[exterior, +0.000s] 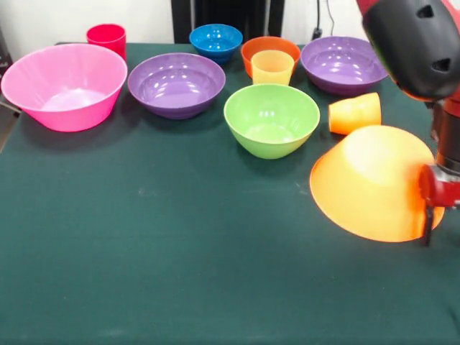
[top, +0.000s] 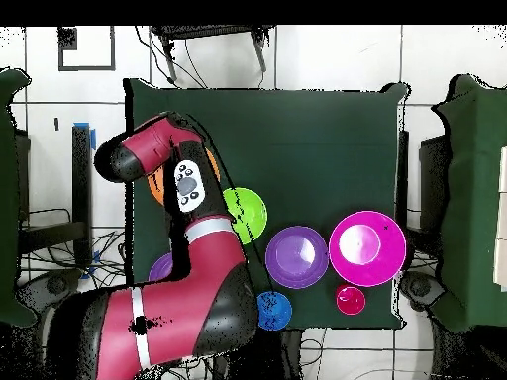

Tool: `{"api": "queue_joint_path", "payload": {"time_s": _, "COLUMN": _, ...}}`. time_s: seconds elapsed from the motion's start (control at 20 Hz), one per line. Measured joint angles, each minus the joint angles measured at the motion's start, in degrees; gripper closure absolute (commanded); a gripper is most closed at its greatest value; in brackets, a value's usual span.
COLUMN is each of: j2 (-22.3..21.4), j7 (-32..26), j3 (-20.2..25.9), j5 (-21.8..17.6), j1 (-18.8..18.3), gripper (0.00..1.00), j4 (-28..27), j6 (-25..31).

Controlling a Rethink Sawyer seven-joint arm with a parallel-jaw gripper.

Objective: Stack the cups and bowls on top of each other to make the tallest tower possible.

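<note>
I see the green table [exterior: 180, 273] first, then my red and black arm [top: 188, 287] reaching over it. The big pink bowl [exterior: 65, 86] sits open side up at one end of the row. The big orange bowl [exterior: 370, 183] is at the other end, upside down on the table with its bottom facing up. My gripper [exterior: 433, 208] is right at its rim, on the side away from the other bowls. I cannot tell for sure whether the gripper is closed on it.

Next come the purple bowl [exterior: 176, 83], the second purple bowl [exterior: 343, 65] and the green bowl [exterior: 272, 118], all standing open side up. The blue bowl [exterior: 215, 39] and the small orange-red bowl [exterior: 269, 49] sit at the back.

The orange cup [exterior: 354, 113] lies on its side just behind the big orange bowl. The yellow cup [exterior: 272, 67] stands in front of the orange-red bowl. The red cup [exterior: 106, 36] stands behind the pink bowl.

I think the big orange bowl must stay upside down to start the tower.
</note>
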Motion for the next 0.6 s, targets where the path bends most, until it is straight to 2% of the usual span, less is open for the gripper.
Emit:
{"api": "queue_joint_path", "payload": {"time_s": 0.35, "j2": 1.8, "j7": 0.2, "j3": -0.8, "j5": 5.7, "j1": 3.0, "gripper": 0.0, "j4": -1.1, "j6": -0.2}}
{"api": "queue_joint_path", "payload": {"time_s": 0.6, "j2": 0.8, "j7": 1.7, "j3": -2.6, "j5": 9.9, "j1": 5.9, "gripper": 0.0, "j4": 1.6, "j6": -1.3}}
